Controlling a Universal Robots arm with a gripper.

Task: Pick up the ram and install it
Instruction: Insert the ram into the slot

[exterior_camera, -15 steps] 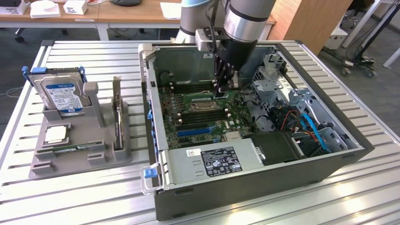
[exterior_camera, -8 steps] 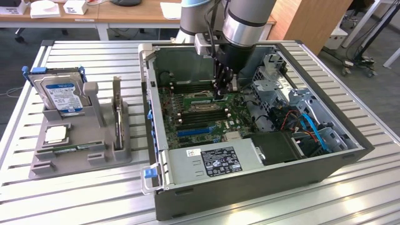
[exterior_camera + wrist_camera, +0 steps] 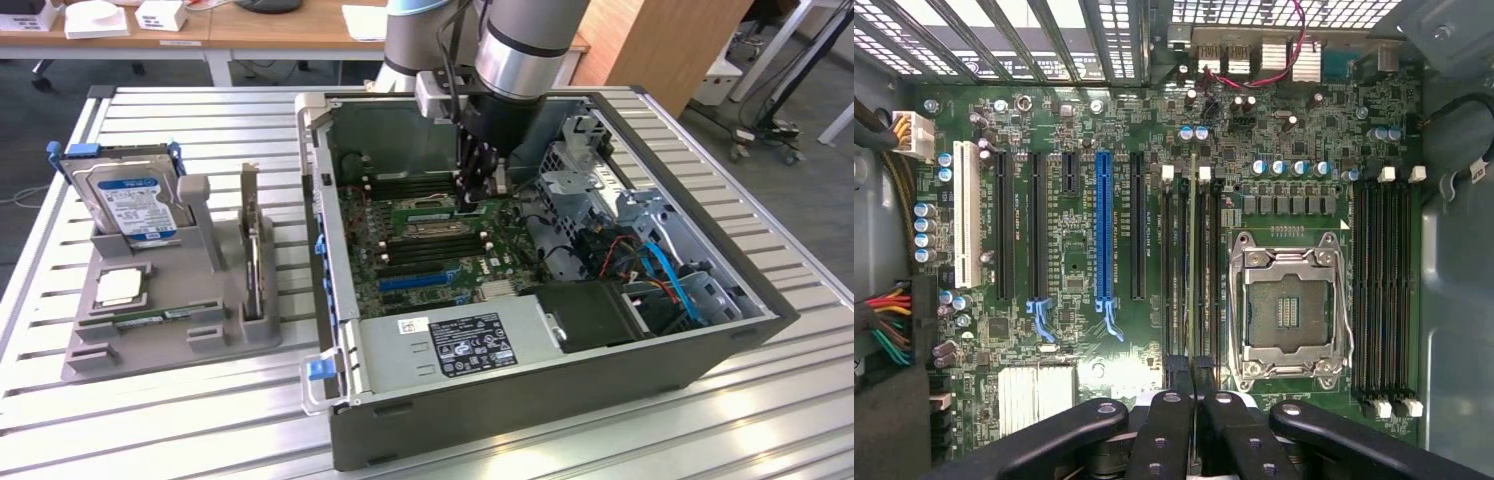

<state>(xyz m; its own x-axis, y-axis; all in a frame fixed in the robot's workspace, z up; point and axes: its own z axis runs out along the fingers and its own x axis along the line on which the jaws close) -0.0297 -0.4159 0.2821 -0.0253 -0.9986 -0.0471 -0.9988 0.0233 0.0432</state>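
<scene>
Ram: thin green stick, seen edge-on, pinched between the fingers of the gripper and reaching out ahead of it along the memory slots.
Handling: judged light, stiff and brittle. The chips and contacts look delicate, so the long bare edges near the middle are the place to hold.
Grip: clenched on the ram, fingers almost together.
Arm pose: arm stands vertical, reaching down into the open computer case, with the gripper just above the motherboard.
Beside the gripper: processor socket.
</scene>
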